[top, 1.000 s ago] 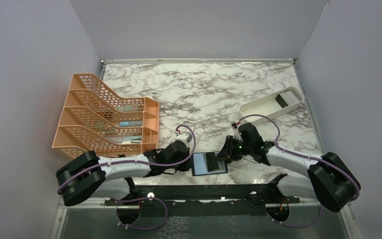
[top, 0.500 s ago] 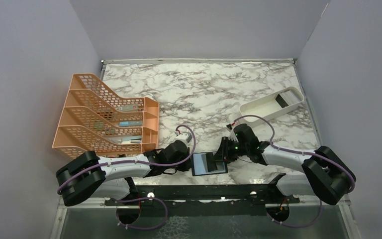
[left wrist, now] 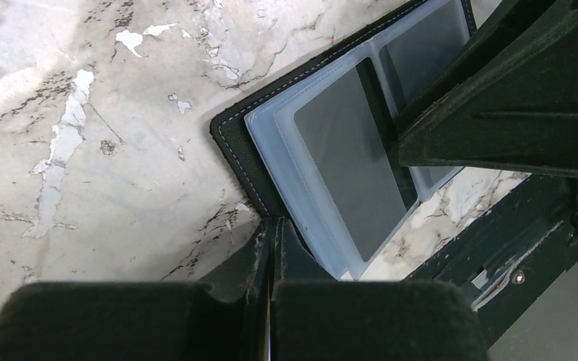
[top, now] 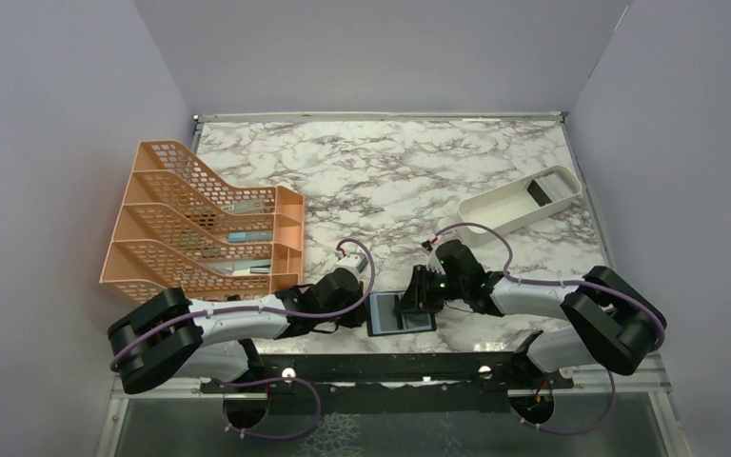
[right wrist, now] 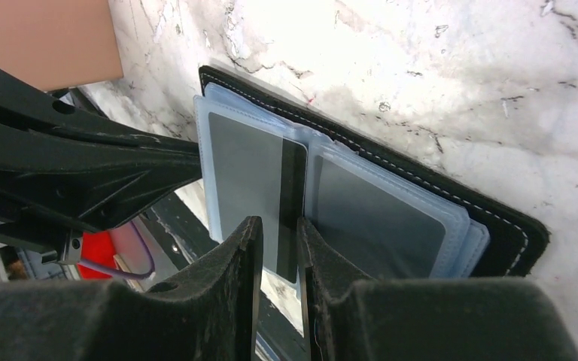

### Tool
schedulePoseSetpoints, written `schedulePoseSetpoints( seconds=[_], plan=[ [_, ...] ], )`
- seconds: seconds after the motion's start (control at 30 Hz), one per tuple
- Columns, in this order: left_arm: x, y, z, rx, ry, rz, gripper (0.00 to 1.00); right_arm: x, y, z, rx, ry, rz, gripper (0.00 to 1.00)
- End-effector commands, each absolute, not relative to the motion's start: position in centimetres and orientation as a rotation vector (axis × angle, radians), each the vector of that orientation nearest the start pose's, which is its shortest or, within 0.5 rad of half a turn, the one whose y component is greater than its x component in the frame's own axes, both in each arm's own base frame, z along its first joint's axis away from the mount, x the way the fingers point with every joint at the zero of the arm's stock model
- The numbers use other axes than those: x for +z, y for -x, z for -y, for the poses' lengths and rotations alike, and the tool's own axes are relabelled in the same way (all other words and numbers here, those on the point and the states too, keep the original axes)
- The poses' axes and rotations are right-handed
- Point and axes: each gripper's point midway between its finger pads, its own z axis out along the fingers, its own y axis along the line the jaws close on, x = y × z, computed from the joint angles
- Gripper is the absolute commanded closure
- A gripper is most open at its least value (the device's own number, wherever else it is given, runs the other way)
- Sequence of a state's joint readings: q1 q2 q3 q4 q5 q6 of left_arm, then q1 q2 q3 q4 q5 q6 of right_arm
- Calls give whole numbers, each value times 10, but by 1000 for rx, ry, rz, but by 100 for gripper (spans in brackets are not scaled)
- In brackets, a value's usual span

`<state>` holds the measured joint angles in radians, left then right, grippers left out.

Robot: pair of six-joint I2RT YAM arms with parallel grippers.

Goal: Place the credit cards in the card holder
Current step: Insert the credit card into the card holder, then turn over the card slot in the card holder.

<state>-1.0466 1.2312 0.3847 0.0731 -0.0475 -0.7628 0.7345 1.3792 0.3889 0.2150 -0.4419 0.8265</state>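
Right, the card holder [top: 385, 315] is lying open at the worktop's [top: 390, 181] near edge. The left tool [left wrist: 272, 224], pressed together, is sitting at its left edge, and the right tool [right wrist: 278, 226], slightly spread, is hovering over the black card [right wrist: 248, 173] on its sleeve.

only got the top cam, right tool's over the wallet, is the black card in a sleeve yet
Observer: Mostly. The right wrist view shows the card under the clear sleeve, with one black strip bare near the fold.
Operator: is the right tool clamping it
Observer: No. The right tool has its jaws slightly apart over that strip.
Operator: and the left tool
Observer: The left tool is shut, its tip at the wallet border; contact is unclear.
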Motion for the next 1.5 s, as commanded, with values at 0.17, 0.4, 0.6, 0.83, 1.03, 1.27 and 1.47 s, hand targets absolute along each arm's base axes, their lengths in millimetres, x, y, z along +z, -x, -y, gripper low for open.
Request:
schedulePoseSetpoints(
  seconds=[0.17,0.4,0.6,0.83,1.03,1.27,1.47],
  plan=[
    [25,-131,276,-839,-324,-2476,100,20,-137,-280,1263,140,-2650,72],
    [29,-131,277,-851,-317,-2466,100,14,-136,-278,1244,137,-2663,77],
    [40,-135,276,-836,-290,-2457,98,5,-133,-272,1210,127,-2685,82],
    [58,-138,277,-868,-241,-2420,92,-2,-133,-265,1152,110,-2697,92],
    [58,-139,278,-879,-233,-2417,92,-3,-132,-264,1157,106,-2696,95],
    [53,-137,286,-932,-194,-2427,78,-2,-131,-263,1156,107,-2692,95],
    [60,-137,290,-1022,-88,-2395,62,-1,-132,-263,1156,114,-2684,95]
  ],
)
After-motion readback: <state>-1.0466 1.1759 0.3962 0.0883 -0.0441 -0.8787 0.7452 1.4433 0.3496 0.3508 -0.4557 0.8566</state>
